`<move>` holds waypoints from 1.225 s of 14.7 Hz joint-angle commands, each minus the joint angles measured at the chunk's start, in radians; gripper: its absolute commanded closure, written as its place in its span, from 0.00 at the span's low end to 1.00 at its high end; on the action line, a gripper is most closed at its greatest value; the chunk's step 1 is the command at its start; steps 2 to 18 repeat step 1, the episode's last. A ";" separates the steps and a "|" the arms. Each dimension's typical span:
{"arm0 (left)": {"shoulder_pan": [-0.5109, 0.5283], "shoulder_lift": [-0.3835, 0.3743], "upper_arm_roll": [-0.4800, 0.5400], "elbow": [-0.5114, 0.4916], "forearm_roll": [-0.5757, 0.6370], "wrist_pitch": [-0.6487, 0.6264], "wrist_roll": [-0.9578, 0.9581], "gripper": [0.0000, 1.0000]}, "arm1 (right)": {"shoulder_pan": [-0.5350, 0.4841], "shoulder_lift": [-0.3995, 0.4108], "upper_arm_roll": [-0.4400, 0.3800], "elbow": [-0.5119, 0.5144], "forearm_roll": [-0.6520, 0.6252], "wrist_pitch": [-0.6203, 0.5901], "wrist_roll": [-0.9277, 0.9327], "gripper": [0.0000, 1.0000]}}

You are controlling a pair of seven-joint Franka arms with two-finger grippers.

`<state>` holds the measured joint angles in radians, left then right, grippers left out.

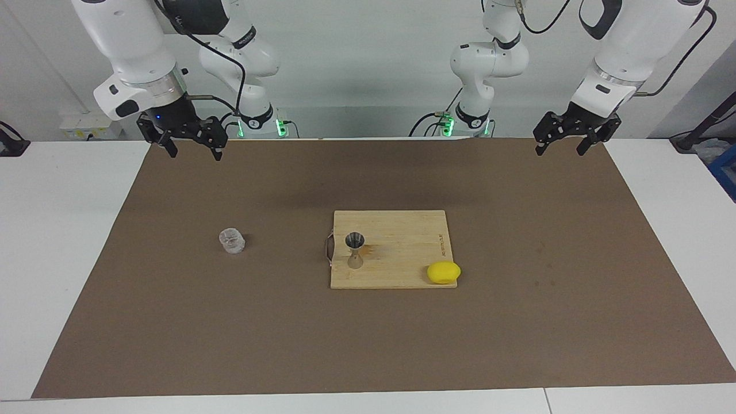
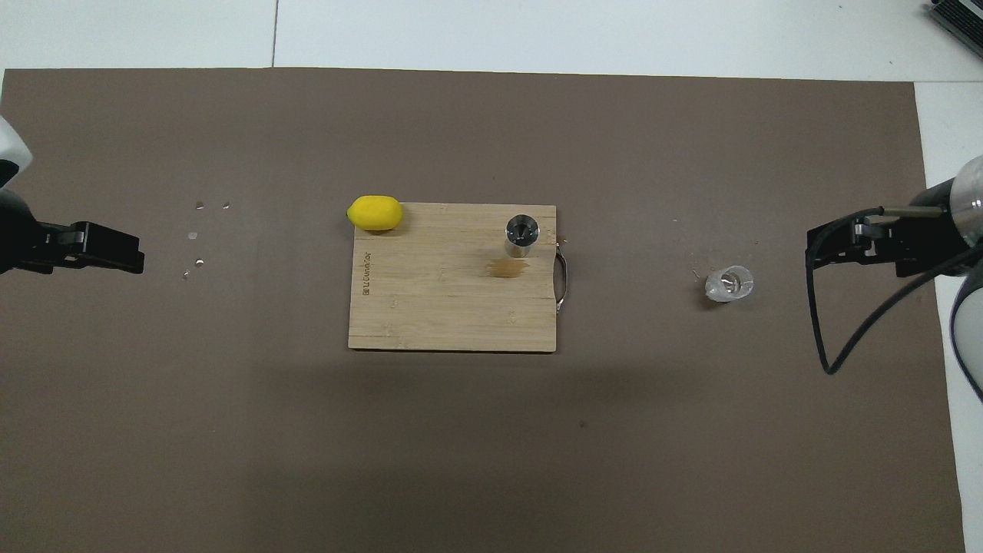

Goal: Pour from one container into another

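The container to pour from, a small clear glass tumbler (image 1: 232,241) (image 2: 729,283), stands upright on the brown mat toward the right arm's end. The other container, a steel hourglass jigger (image 1: 355,250) (image 2: 521,233), stands upright on the wooden cutting board (image 1: 402,236) (image 2: 445,307), near its handle. My right gripper (image 1: 194,152) (image 2: 811,250) hangs open and empty, high over the mat's edge by its base, well apart from the tumbler. My left gripper (image 1: 560,149) (image 2: 140,258) waits open and empty above the mat's edge at its own end.
A yellow lemon (image 1: 443,272) (image 2: 375,213) rests at a corner of the board on the left arm's side. Beside the jigger the board has a brownish wet stain (image 2: 507,266). A few small specks (image 2: 196,234) lie on the mat toward the left arm's end.
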<state>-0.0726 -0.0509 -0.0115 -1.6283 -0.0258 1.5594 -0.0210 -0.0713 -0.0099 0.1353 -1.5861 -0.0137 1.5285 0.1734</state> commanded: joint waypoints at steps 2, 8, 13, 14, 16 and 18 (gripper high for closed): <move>-0.001 -0.013 0.004 -0.019 -0.003 0.008 -0.002 0.00 | -0.001 -0.028 0.003 -0.031 -0.018 0.001 -0.020 0.00; -0.001 -0.013 0.004 -0.019 -0.003 0.008 -0.002 0.00 | -0.001 -0.028 0.003 -0.031 -0.018 0.001 -0.020 0.00; -0.001 -0.013 0.004 -0.019 -0.003 0.008 -0.002 0.00 | -0.001 -0.028 0.003 -0.031 -0.018 0.001 -0.020 0.00; -0.001 -0.013 0.004 -0.019 -0.003 0.008 -0.002 0.00 | -0.001 -0.028 0.003 -0.031 -0.018 0.001 -0.020 0.00; -0.001 -0.013 0.004 -0.019 -0.003 0.008 -0.002 0.00 | -0.001 -0.028 0.003 -0.031 -0.018 0.001 -0.020 0.00; -0.001 -0.013 0.004 -0.019 -0.003 0.008 -0.002 0.00 | -0.001 -0.028 0.003 -0.031 -0.018 0.001 -0.020 0.00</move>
